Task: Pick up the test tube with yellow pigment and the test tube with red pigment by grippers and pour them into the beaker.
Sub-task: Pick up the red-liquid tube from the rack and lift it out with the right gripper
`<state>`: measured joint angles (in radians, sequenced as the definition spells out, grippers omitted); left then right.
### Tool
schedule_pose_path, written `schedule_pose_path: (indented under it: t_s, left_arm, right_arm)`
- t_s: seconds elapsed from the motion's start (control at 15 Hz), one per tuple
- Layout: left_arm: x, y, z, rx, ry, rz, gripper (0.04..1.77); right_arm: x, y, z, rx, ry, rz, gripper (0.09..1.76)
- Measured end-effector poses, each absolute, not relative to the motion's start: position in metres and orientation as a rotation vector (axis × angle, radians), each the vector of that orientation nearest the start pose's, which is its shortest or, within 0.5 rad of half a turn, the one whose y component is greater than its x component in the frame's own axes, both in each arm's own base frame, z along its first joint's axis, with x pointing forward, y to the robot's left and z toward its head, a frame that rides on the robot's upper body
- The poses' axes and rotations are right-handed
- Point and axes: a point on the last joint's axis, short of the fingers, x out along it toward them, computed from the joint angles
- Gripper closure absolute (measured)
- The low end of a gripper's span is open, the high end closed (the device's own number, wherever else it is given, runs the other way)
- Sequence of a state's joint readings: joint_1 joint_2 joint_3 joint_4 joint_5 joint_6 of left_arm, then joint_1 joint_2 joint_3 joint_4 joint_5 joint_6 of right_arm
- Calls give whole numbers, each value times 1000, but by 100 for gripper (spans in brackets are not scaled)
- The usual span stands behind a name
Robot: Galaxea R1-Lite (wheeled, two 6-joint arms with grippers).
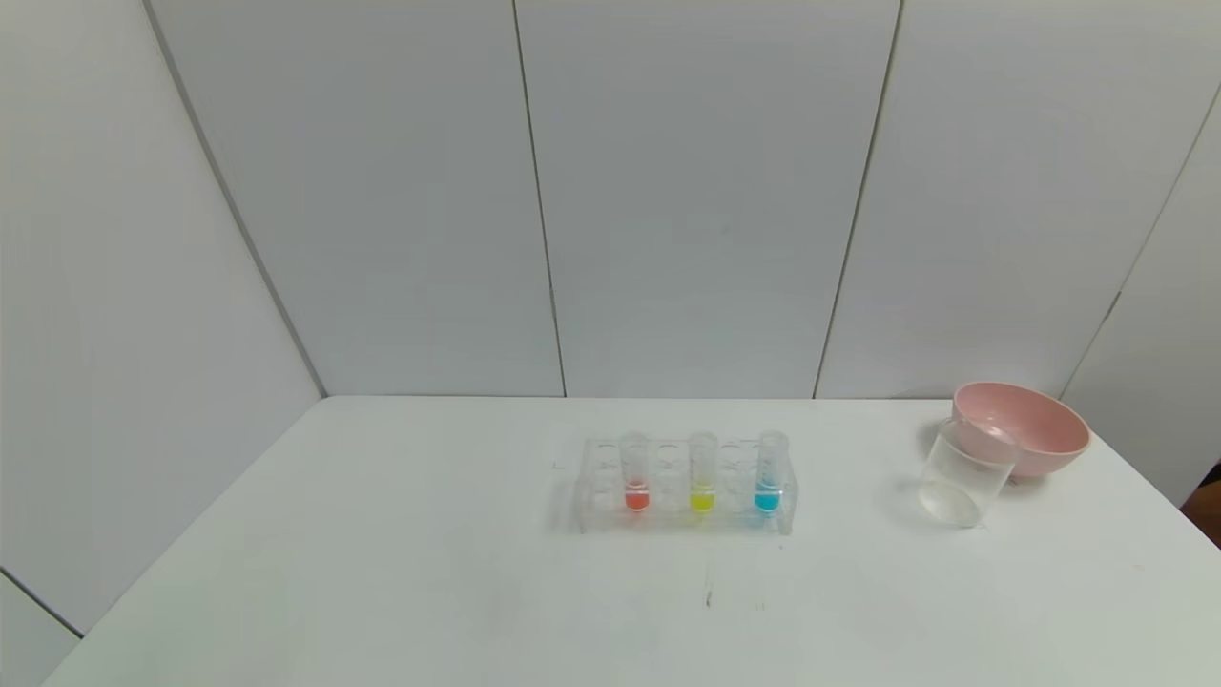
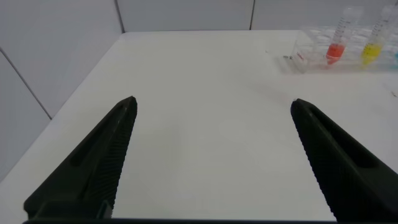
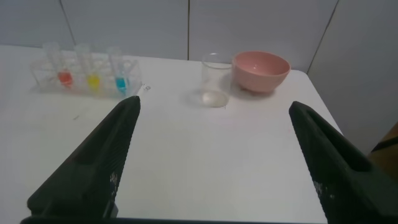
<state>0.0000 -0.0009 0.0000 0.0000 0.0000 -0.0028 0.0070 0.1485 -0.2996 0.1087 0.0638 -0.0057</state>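
Note:
A clear rack point(image 1: 591, 496) stands mid-table with three upright tubes. The red-pigment tube point(image 1: 635, 472) is at its left, the yellow-pigment tube point(image 1: 702, 474) in the middle, a blue-liquid tube point(image 1: 769, 474) at the right. The clear beaker point(image 1: 963, 475) stands at the right, touching the pink bowl. Neither gripper shows in the head view. In the left wrist view my left gripper point(image 2: 212, 106) is open and empty over bare table, well short of the rack; the red tube point(image 2: 339, 38) and yellow tube point(image 2: 375, 38) show there. My right gripper point(image 3: 214, 106) is open and empty, short of the beaker point(image 3: 215, 79).
A pink bowl point(image 1: 1035, 429) sits behind the beaker near the table's back right corner, also in the right wrist view point(image 3: 261, 70). White wall panels stand behind the table. The table's right edge point(image 1: 1173, 506) is close to the bowl.

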Motion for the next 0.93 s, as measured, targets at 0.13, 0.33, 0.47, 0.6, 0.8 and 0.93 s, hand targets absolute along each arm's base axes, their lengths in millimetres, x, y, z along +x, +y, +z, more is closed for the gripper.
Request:
schedule_pose_path:
  t_s: [0.13,0.33,0.47,0.6,0.8,0.93]
  left_arm:
    - [-23,0,75,-3,-1,0,5]
    - [-23,0,75,-3,-1,0,5]
    - [-23,0,75,-3,-1,0,5]
    - [-23,0,75,-3,-1,0,5]
    - [-23,0,75,-3,0,0,5]
    - [-23,0,75,-3,-1,0,5]
  right_arm:
    - [-21,1,190,15,-41,96,14]
    - [23,3,255,70,-51,117,14]
    - [67,6,291,95,-66,135,14]
    - [118,16,311,130,-65,130,14]
    - [192,62,310,180,-53,81,14]
    - [217,110,296,204,-55,114,14]
